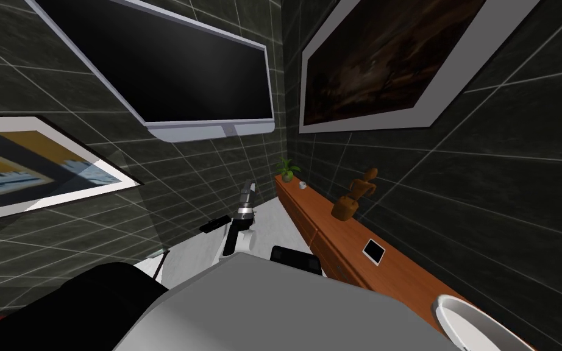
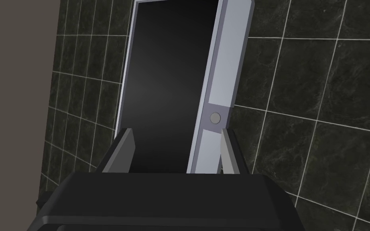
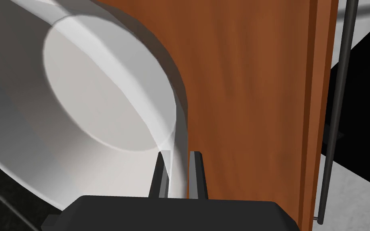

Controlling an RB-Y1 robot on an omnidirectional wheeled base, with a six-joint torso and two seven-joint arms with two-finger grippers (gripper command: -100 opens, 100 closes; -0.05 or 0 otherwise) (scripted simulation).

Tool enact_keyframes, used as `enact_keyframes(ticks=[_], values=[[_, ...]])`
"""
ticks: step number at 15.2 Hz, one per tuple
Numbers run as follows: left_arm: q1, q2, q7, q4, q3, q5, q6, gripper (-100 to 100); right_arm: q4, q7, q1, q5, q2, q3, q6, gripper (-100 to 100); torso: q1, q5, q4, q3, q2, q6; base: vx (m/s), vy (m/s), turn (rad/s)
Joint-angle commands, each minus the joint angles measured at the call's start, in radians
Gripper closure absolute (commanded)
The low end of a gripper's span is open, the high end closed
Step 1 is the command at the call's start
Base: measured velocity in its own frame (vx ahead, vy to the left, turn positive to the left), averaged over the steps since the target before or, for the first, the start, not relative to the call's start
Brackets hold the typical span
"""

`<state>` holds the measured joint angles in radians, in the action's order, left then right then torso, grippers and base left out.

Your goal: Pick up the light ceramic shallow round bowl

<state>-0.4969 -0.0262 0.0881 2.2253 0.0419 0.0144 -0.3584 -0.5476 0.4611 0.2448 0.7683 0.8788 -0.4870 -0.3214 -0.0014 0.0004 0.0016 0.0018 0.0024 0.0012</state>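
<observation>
A pale, shallow round bowl (image 1: 475,326) sits at the near end of a long brown wooden sideboard (image 1: 395,274) along the right-hand wall. In the right wrist view the bowl (image 3: 100,92) looms close over the wood (image 3: 252,80). My right gripper (image 3: 179,154) is shut on the bowl's rim, with the thin wall pressed between both fingers. I cannot tell whether the bowl rests on the wood or hangs just above it. My left arm (image 1: 243,213) is raised in front of me, and its gripper (image 2: 176,132) is open and holds nothing.
Further along the sideboard stand a small white photo frame (image 1: 373,251), a brown figurine (image 1: 353,198), a small cup (image 1: 302,184) and a potted plant (image 1: 287,167). A dark screen (image 1: 182,73) hangs on the tiled wall. A thin dark rod (image 3: 338,100) runs past the sideboard's edge.
</observation>
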Motion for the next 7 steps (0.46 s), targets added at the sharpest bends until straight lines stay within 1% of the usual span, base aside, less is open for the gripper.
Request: enact_keyframes(ticks=[1,2,3,5,6,7], values=[[0.000,0.000,0.000,0.000,0.000,0.000,0.000,0,0.000,0.000,0.000,0.000,0.000,0.000,0.000,100,0.000,0.000,0.000,0.000,0.000,0.000,-0.001,-0.005,0.022],[0.000,0.000,0.000,0.000,0.000,0.000,0.000,0,0.000,0.002,0.000,0.001,0.001,-0.001,0.000,100,0.001,0.000,0.000,0.000,0.000,0.001,0.000,0.000,0.000],[0.000,0.000,0.000,0.000,0.000,0.000,0.000,0,-0.018,-0.016,0.009,-0.001,0.029,-0.001,-0.010,100,0.001,0.000,0.000,0.000,0.001,0.001,0.005,0.041,-0.060],[0.000,0.000,0.000,0.000,0.000,0.000,0.000,0,-0.025,-0.021,0.014,-0.001,0.051,0.000,-0.026,100,0.006,0.002,0.000,0.001,0.002,0.003,-0.002,0.082,-0.121],[0.000,0.000,0.000,0.000,0.000,0.000,0.000,0,-0.027,-0.023,0.016,-0.001,0.058,0.001,-0.031,100,0.008,0.003,0.000,0.001,0.002,0.002,-0.007,0.088,-0.045],[0.000,0.000,0.000,0.000,0.000,0.000,0.000,0,-0.039,-0.029,0.021,-0.001,0.051,-0.003,-0.012,100,0.009,0.003,0.000,0.001,0.002,0.002,-0.005,0.052,-0.021]])
